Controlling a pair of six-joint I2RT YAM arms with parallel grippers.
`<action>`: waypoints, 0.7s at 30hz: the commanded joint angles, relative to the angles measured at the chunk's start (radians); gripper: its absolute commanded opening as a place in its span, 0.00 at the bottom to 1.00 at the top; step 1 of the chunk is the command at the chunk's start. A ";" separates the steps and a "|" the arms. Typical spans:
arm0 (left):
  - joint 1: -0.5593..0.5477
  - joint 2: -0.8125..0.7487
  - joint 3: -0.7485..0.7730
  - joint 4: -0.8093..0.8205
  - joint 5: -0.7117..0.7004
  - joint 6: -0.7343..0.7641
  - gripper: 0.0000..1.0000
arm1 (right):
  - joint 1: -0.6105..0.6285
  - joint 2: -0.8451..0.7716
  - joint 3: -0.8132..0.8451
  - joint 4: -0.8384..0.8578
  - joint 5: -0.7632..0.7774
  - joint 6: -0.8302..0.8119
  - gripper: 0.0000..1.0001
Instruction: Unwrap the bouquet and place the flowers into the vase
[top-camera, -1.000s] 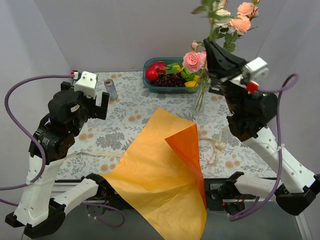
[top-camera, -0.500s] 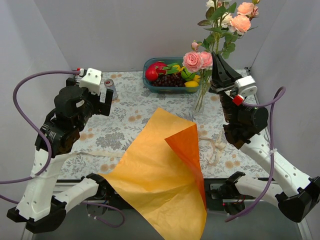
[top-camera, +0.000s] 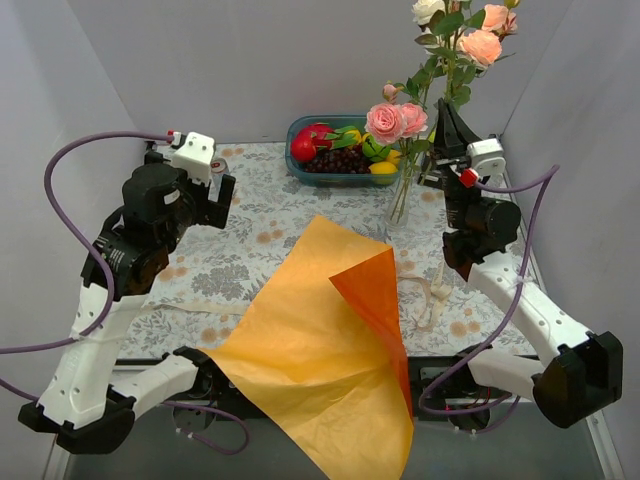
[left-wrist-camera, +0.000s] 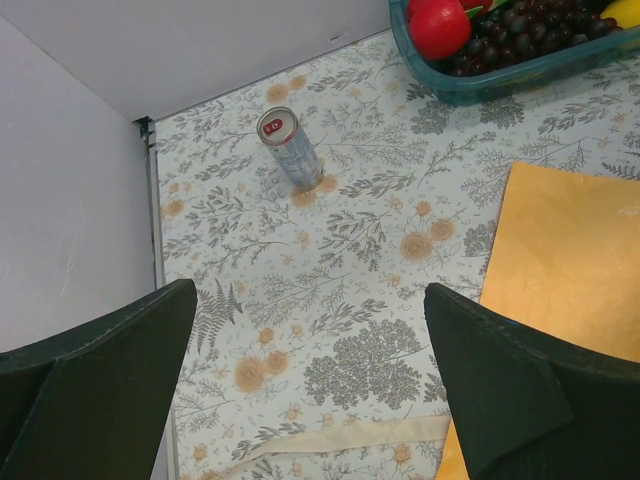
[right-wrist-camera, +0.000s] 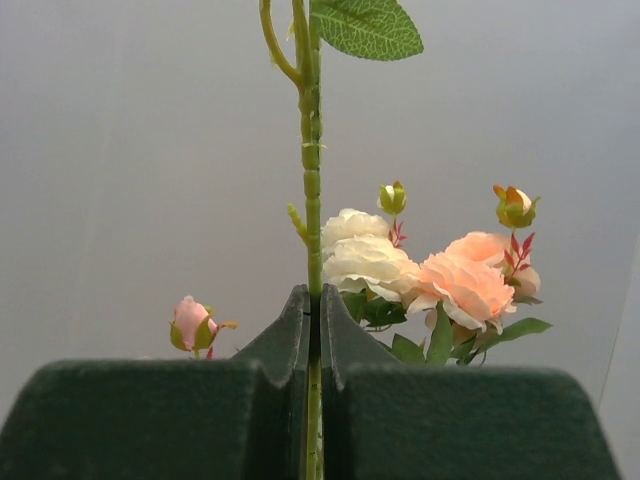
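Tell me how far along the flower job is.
Done: the orange paper lies unwrapped, and pink roses stand in the vase. In hand: the right gripper is shut on a tall rose stem above the vase; the left gripper is open, empty. Remaining: seat that stem and release.

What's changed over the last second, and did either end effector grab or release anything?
The right end effector, shut on a rose stem throughout, shifted right and looks lower, while the peach roses stayed in place. The left end effector, open and empty, drifted toward the far side and slightly right. Nothing taken or released. Orange wrapping paper, ribbon, fruit tub, drink can and vase stayed put.
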 joint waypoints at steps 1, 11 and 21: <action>0.007 0.002 0.007 0.030 0.011 0.008 0.98 | -0.058 0.021 0.000 0.147 -0.033 0.125 0.01; 0.007 0.020 -0.020 0.065 0.027 0.010 0.98 | -0.104 0.113 0.022 0.203 -0.072 0.188 0.01; 0.006 0.027 -0.022 0.064 0.019 0.019 0.98 | -0.123 0.163 0.042 0.256 -0.094 0.211 0.01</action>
